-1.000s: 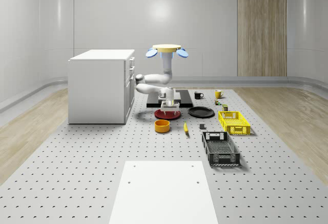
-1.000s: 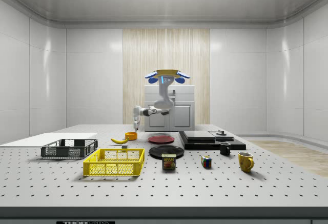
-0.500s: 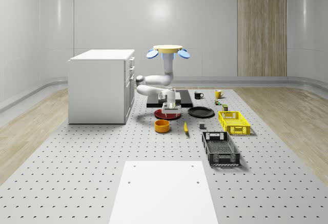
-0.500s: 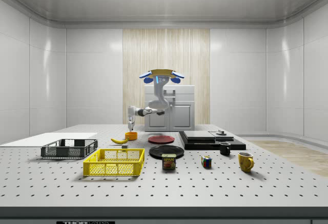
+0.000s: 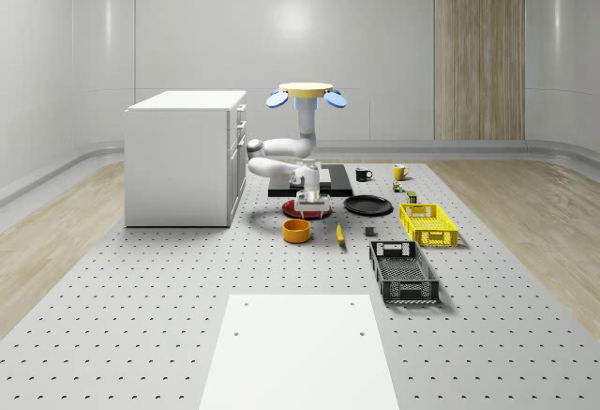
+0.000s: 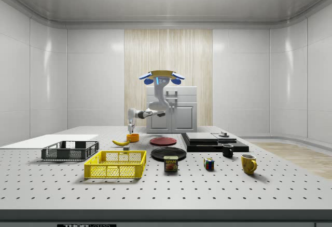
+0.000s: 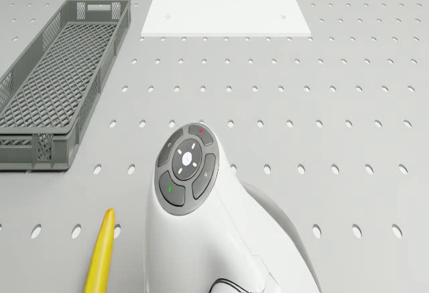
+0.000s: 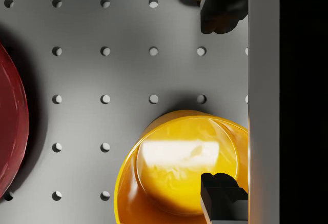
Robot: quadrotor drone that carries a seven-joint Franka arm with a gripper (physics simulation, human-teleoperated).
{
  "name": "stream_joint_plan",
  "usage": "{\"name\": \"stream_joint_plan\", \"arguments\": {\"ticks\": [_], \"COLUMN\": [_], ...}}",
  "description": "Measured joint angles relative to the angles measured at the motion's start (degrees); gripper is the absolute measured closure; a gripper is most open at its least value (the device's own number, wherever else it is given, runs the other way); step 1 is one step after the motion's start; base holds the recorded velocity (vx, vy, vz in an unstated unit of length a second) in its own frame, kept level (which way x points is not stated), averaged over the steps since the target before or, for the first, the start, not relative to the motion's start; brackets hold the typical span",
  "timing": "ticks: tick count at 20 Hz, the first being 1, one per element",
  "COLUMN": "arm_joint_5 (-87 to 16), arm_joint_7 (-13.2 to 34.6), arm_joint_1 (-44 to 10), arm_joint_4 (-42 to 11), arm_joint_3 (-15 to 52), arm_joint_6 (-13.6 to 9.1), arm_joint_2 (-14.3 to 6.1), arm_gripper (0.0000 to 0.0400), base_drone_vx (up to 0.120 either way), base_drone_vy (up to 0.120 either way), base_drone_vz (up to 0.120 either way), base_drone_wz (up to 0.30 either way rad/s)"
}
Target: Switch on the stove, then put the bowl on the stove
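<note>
The orange bowl [image 5: 297, 230] [image 6: 133, 137] stands on the perforated table, in front of the red plate [image 5: 307, 209]. The black stove [image 5: 309, 181] [image 6: 212, 142] lies flat behind that plate. The drone [image 5: 305, 92] [image 6: 161, 75] hovers over the stove's front edge and the red plate, its arm bent down and forward. My gripper [image 5: 309, 204] [image 6: 130, 128] hangs a little above the bowl, open. In the wrist view the bowl [image 8: 179, 167] lies below the gripper [image 8: 224, 103]; one fingertip [image 8: 223, 198] is over the bowl's rim and the other [image 8: 223, 8] reaches past it toward the banana.
A banana [image 5: 339, 233] [image 7: 100, 256] lies beside the bowl. A black plate [image 5: 367, 205], a yellow basket [image 5: 428, 223] and a grey crate [image 5: 403, 271] stand to the whole-scene view's right. A white cabinet [image 5: 183, 157] is at the left, a white sheet [image 5: 300, 349] in front.
The drone and arm have drifted toward the side view's left. The gripper has gone from over the orange bowl's plate-side edge down to just above the bowl. The bowl has not moved.
</note>
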Motion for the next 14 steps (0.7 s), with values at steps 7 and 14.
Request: {"name": "stream_joint_plan", "arguments": {"ticks": [7, 14], "arm_joint_5": [-2.6, -4.7], "arm_joint_7": [-0.9, -1.6], "arm_joint_1": [0.4, -0.9], "arm_joint_4": [1.1, 3.7], "arm_joint_3": [-2.9, -4.9], "arm_joint_6": [1.4, 2.3], "arm_joint_2": [0.0, 1.0], "arm_gripper": [0.0000, 0.0000], "base_drone_vx": [0.000, 0.000], "base_drone_vy": [0.000, 0.000], "base_drone_vz": [0.000, 0.000], "base_drone_wz": [0.000, 0.000]}}
